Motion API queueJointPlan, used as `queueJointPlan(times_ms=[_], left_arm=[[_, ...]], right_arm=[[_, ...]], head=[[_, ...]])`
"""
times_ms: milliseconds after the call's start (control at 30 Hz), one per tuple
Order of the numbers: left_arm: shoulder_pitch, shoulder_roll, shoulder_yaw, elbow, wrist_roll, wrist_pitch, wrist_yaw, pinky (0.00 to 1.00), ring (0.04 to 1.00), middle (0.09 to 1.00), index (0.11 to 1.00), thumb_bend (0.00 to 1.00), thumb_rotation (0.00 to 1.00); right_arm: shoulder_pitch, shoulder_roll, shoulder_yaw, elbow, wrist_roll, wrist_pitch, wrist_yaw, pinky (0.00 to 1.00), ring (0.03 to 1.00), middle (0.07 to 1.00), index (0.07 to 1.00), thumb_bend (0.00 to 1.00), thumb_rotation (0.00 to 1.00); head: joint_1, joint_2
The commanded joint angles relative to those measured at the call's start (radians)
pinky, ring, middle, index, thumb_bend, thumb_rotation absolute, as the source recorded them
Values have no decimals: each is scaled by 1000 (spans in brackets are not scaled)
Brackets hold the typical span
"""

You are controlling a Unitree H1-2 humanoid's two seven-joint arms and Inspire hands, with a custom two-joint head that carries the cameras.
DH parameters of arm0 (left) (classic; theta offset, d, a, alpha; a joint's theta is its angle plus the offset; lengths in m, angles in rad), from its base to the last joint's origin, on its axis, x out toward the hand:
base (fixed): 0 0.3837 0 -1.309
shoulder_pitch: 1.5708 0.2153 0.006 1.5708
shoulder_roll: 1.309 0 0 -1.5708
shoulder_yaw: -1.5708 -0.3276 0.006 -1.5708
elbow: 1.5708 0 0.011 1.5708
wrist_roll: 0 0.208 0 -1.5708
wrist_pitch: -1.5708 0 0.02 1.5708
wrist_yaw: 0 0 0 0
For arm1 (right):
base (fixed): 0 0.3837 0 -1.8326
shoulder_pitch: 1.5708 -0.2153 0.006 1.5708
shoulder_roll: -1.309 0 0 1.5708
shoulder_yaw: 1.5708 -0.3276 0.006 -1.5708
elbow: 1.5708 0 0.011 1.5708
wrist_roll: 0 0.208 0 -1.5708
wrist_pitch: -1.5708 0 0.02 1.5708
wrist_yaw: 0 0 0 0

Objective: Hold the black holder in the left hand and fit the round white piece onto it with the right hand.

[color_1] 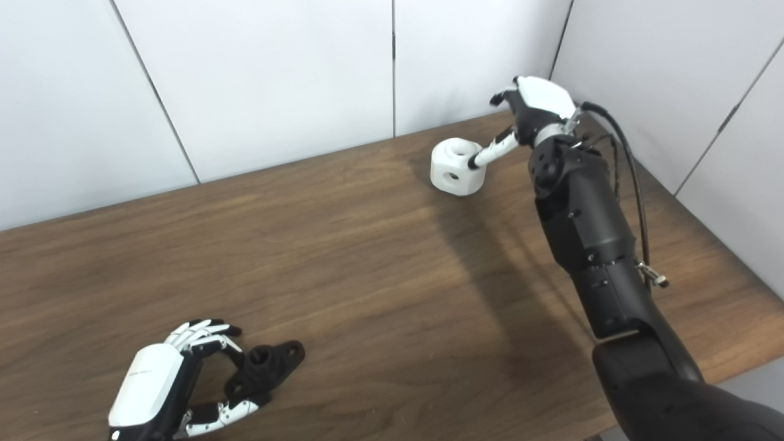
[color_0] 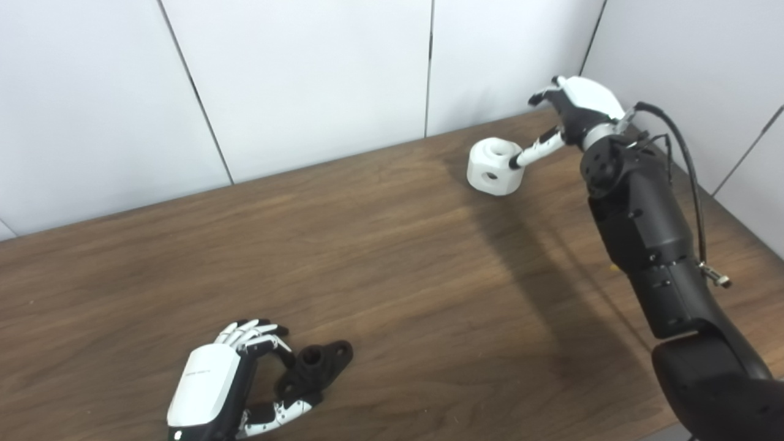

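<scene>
We see a wood table [color_0: 380, 245] against white wall panels [color_0: 294, 79]. Far right, our right hand [color_0: 572, 113] sits behind the round white piece [color_0: 495, 165], thumb tip touching its side; grip unclear. Near left, our left hand [color_0: 226, 383] rests fingers and thumb spread around the black holder [color_0: 315, 366].

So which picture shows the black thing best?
The left eye view: the black holder sits nearer the picture's middle, beside the left hand. The right eye view shows it too, closer to the corner.
</scene>
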Motion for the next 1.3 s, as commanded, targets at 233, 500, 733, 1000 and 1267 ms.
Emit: queueJointPlan(times_ms=[233, 500, 733, 1000, 1267], left_arm=[[10, 16, 7, 24, 15, 10, -18, 904, 839, 755, 485, 520, 43], [8, 13, 4, 31, 29, 8, -8, 901, 835, 752, 486, 520, 43], [7, 10, 3, 36, 29, 9, -4, 899, 834, 750, 486, 520, 43], [8, 11, 3, 35, 30, 12, -7, 905, 837, 755, 486, 520, 44], [9, 9, 3, 30, 33, 20, -14, 907, 837, 755, 486, 520, 44]], right_arm=[[-71, -8, -4, 9, -54, 0, 37, 1000, 1000, 1000, 789, 1000, 312], [-86, -13, 12, -9, -67, 0, 79, 1000, 1000, 1000, 790, 1000, 340], [-84, -9, 10, -3, -74, 0, 91, 1000, 1000, 1000, 793, 1000, 349], [-76, -17, 33, 10, -41, -1, 65, 1000, 1000, 994, 778, 995, 347], [-74, -14, 34, 38, -35, 0, 46, 1000, 1000, 988, 774, 982, 353]], head=[[0, 4], [-1, 8], [5, 8], [5, 8], [5, 8]])
